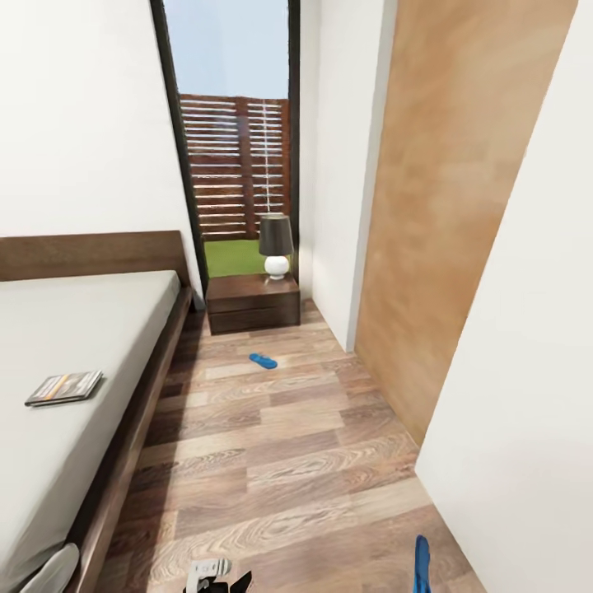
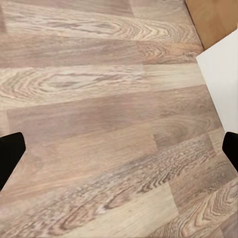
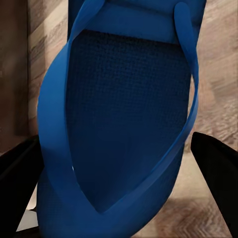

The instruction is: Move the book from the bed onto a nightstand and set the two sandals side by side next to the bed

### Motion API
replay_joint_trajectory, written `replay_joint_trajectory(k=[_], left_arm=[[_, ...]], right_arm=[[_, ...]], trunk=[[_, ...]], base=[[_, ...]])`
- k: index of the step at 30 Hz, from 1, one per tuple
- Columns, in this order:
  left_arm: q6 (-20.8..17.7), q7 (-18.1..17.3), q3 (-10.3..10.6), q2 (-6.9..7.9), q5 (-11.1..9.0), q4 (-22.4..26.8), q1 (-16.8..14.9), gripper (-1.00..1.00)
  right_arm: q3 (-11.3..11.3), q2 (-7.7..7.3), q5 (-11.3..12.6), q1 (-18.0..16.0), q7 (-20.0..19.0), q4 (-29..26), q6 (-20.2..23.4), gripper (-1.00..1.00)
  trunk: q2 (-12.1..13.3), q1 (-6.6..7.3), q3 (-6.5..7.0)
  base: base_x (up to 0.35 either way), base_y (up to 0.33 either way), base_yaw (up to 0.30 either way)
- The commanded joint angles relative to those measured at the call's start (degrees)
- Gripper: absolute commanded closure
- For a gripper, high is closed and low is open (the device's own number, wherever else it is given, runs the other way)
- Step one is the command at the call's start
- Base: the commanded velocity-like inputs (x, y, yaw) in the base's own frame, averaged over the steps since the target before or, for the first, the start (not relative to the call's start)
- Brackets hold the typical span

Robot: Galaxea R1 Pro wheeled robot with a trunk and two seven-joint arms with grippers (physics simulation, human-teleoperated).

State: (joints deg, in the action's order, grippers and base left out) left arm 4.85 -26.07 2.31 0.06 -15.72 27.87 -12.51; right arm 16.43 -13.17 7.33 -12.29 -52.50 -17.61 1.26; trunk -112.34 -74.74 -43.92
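The book (image 1: 64,387) lies flat on the pale mattress of the bed (image 1: 99,329) at the left of the head view. Beyond the bed's far corner, below the window, stands the nightstand (image 1: 253,303). One blue sandal (image 1: 263,360) lies on the wood floor in front of it. The other sandal (image 3: 124,99) fills the space between the fingers of my right gripper (image 3: 119,168), which is shut on it. In the head view this sandal (image 1: 422,564) stands on edge at the bottom right. My left gripper (image 2: 119,153) is open over bare floor, with nothing between its fingers.
A lamp (image 1: 275,244) with a dark shade takes up the right part of the nightstand's top. A white wall (image 1: 511,371) and a wooden panel (image 1: 445,206) close the aisle on the right. The plank floor (image 1: 280,461) runs between bed and wall.
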Motion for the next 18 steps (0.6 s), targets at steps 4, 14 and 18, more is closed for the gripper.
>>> replay_joint_trajectory(k=[4,14,18], left_arm=[[0.25,-0.03,0.24,0.03,-0.31,-0.09,-0.06,-1.00],[0.25,-0.03,0.24,0.03,-0.28,-0.09,-0.06,-1.00],[0.25,-0.03,0.24,0.03,-0.28,-0.09,-0.06,-1.00]], right_arm=[[0.10,-0.01,0.32,-0.02,-0.23,0.03,0.08,1.00],[0.09,0.02,0.32,-0.02,-0.26,0.03,0.10,1.00],[0.10,0.06,0.32,-0.02,-0.28,0.03,0.10,1.00]], trunk=[[-0.02,-0.03,-0.05],[-0.02,-0.03,-0.05],[-0.02,-0.03,-0.05]], base=[[0.325,0.000,0.289],[0.325,-0.012,0.108],[0.325,-0.093,0.003]])
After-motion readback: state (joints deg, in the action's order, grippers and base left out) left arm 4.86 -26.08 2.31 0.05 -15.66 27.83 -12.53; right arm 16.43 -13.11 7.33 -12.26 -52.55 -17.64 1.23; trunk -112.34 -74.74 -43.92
